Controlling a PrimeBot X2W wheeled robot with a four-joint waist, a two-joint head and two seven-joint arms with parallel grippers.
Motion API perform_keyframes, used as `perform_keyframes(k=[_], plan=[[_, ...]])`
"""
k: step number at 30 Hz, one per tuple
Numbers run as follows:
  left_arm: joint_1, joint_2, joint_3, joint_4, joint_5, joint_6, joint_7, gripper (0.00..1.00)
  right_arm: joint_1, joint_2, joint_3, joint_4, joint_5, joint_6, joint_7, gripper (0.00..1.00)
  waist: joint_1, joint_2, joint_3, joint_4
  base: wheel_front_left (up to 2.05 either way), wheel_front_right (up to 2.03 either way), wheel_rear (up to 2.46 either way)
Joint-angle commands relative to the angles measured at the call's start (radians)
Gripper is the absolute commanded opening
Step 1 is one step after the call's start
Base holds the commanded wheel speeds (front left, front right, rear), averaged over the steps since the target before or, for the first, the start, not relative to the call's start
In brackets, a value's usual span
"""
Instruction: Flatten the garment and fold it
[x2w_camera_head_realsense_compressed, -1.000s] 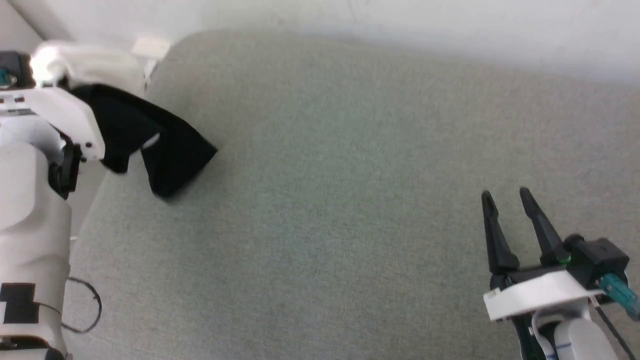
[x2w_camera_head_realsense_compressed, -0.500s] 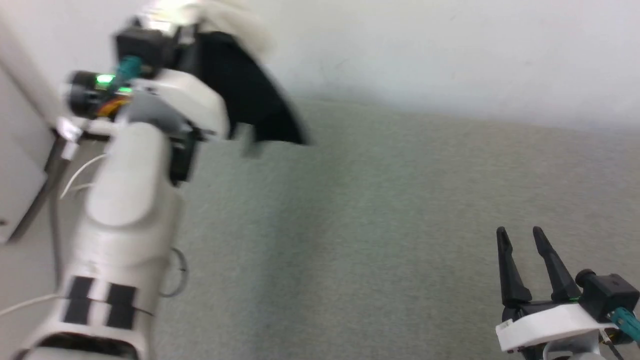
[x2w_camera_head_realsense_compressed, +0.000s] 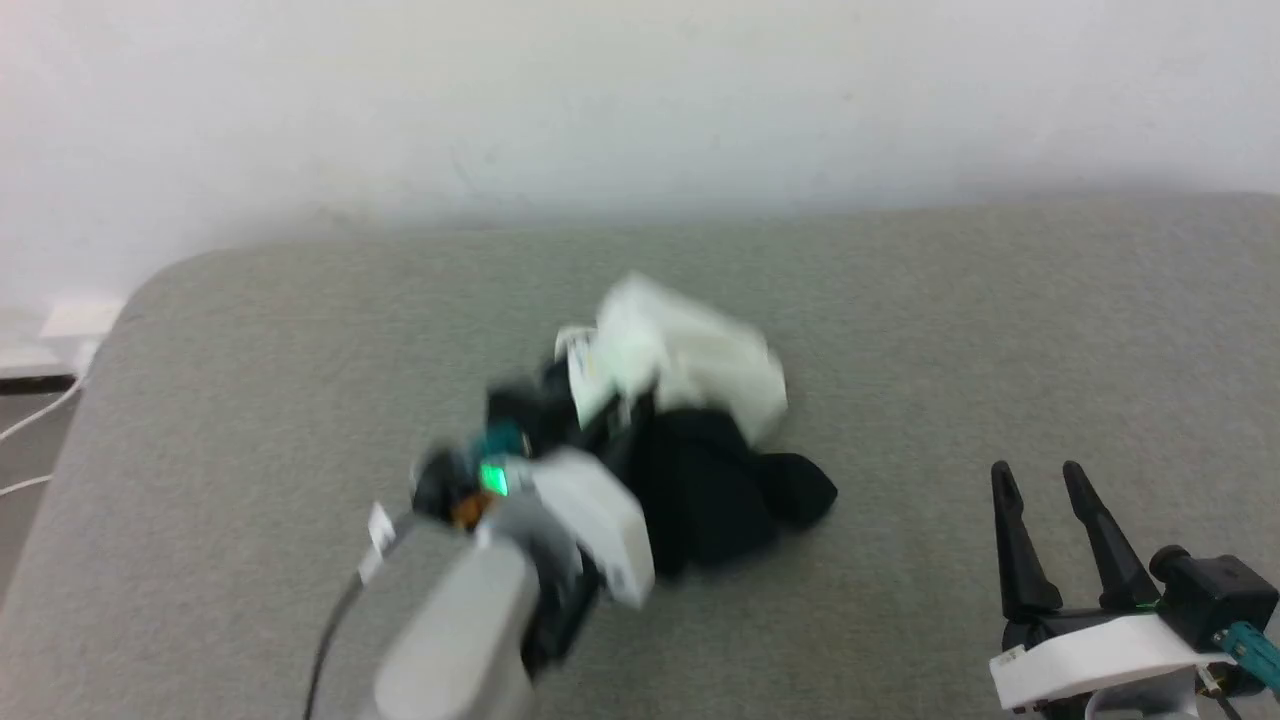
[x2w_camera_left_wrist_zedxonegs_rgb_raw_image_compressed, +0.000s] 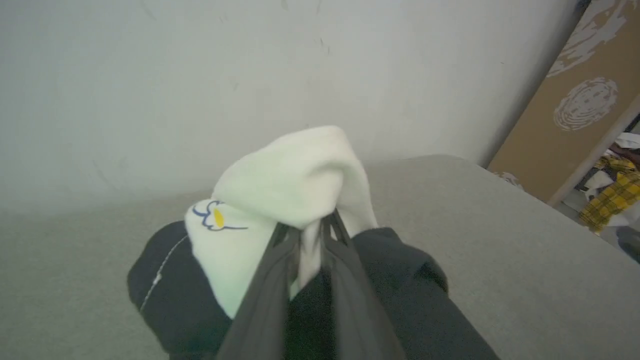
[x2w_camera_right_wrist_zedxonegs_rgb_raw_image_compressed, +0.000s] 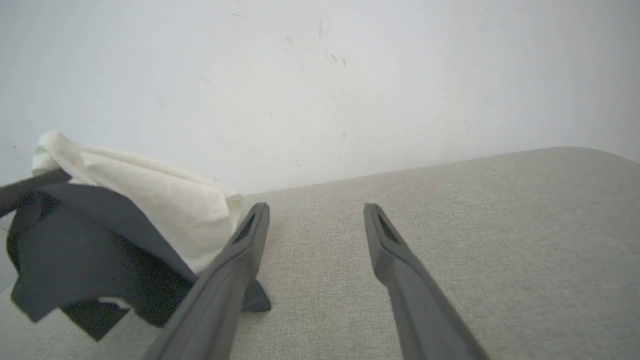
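The garment (x2w_camera_head_realsense_compressed: 690, 365) is a bunched white T-shirt with black sleeves, over the middle of the grey padded table (x2w_camera_head_realsense_compressed: 250, 330). My left gripper (x2w_camera_head_realsense_compressed: 600, 410), blurred in the head view, is shut on a fold of its white cloth. In the left wrist view the two fingers of the left gripper (x2w_camera_left_wrist_zedxonegs_rgb_raw_image_compressed: 312, 225) pinch the garment (x2w_camera_left_wrist_zedxonegs_rgb_raw_image_compressed: 285, 180) just beside a blue-and-yellow print (x2w_camera_left_wrist_zedxonegs_rgb_raw_image_compressed: 215, 220). The black part droops down toward the table. My right gripper (x2w_camera_head_realsense_compressed: 1040, 475) stands open at the lower right, apart from the cloth. In the right wrist view the right gripper (x2w_camera_right_wrist_zedxonegs_rgb_raw_image_compressed: 315, 212) holds nothing, with the garment (x2w_camera_right_wrist_zedxonegs_rgb_raw_image_compressed: 140, 200) to its left.
A pale wall (x2w_camera_head_realsense_compressed: 640, 90) runs along the table's far edge. White cables (x2w_camera_head_realsense_compressed: 30, 420) hang past the table's rounded left corner. A brown board (x2w_camera_left_wrist_zedxonegs_rgb_raw_image_compressed: 565, 110) and yellow plaid cloth (x2w_camera_left_wrist_zedxonegs_rgb_raw_image_compressed: 610, 200) lie beyond the table's right side.
My left arm has swung the garment from the far left corner, up past the wall, to the middle of the table. The head camera has shifted too. The right gripper stays open.
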Motion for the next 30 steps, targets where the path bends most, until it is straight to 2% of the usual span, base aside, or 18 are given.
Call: perform_keyframes(k=[1, 7, 8, 9, 14, 20, 25, 30], plan=[[0.024, -0.001, -0.007, 0.001, -0.01, 0.007, -0.001, 0.0, 0.002, 0.001, 0.003, -0.001, 0.004, -0.002, -0.001, 1.0, 0.0, 0.0, 0.034, -0.065, 0.0, 0.0, 0.0], [0.178, -0.001, -0.108, 0.046, -0.097, 0.052, -0.03, 0.0, -0.011, 0.001, 0.008, -0.008, -0.004, -0.002, 0.0, 1.0, 0.0, 0.0, 0.063, -0.09, 0.0, 0.0, 0.0], [0.184, -0.001, -0.121, 0.049, -0.103, 0.056, -0.041, 0.25, -0.012, 0.001, 0.007, -0.009, -0.006, -0.002, 0.0, 1.0, 0.0, 0.0, 0.065, -0.089, 0.0, 0.0, 0.0], [0.186, -0.001, -0.135, 0.052, -0.102, 0.06, -0.052, 1.0, -0.013, 0.001, 0.006, -0.009, -0.01, -0.002, 0.002, 1.0, 0.0, 0.0, 0.065, -0.086, 0.0, 0.0, 0.0], [0.178, -0.001, -0.139, 0.007, -0.12, 0.055, -0.15, 1.0, -0.011, 0.001, 0.006, -0.014, -0.028, -0.002, 0.011, 1.0, 0.0, 0.0, 0.045, -0.063, 0.0, 0.0, 0.0], [0.194, 0.004, -0.091, -0.125, -0.082, 0.075, -0.181, 1.0, 0.01, 0.001, 0.006, -0.024, -0.039, -0.002, 0.024, 1.0, 0.0, 0.0, 0.005, -0.031, 0.0, 0.0, 0.0], [0.232, 0.033, 0.007, -0.241, -0.042, 0.114, -0.183, 1.0, 0.028, 0.001, 0.007, -0.042, -0.045, -0.002, 0.037, 1.0, 0.0, 0.0, -0.017, -0.004, 0.0, 0.0, 0.0], [0.29, 0.075, 0.127, -0.288, -0.015, 0.162, -0.183, 1.0, 0.045, 0.001, 0.009, -0.068, -0.055, -0.002, 0.058, 1.0, 0.0, 0.0, -0.036, 0.014, 0.0, 0.0, 0.0]])
